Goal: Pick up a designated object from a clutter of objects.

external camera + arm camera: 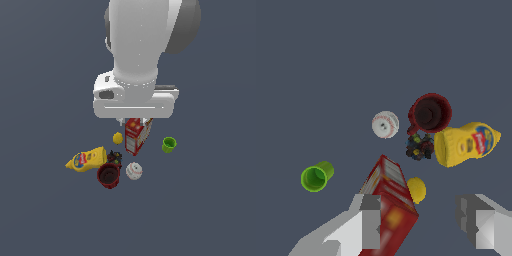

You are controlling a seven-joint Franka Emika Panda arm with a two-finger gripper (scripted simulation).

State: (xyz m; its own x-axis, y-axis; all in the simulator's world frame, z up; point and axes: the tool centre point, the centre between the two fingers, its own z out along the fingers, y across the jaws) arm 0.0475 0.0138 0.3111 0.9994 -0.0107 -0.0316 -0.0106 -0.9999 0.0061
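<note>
The dark red ribbed cup point(108, 175) stands upright at the near edge of the clutter, its dark inside showing; it also shows in the wrist view point(429, 113). It touches a small dark thing point(114, 158) and sits next to the yellow mustard bottle point(87, 159). My gripper point(135, 121) hangs open and empty above the tall red box point(136, 137), well apart from the cup. In the wrist view the gripper point(423, 222) is wide open, and its fingers point(368, 220) flank the red box point(390, 200).
A yellow lemon point(118, 138) lies beside the red box. A white baseball point(134, 171) sits to the exterior view's right of the cup. A bright green cup point(169, 145) stands apart at the exterior view's right. The mustard bottle point(466, 144) lies on its side.
</note>
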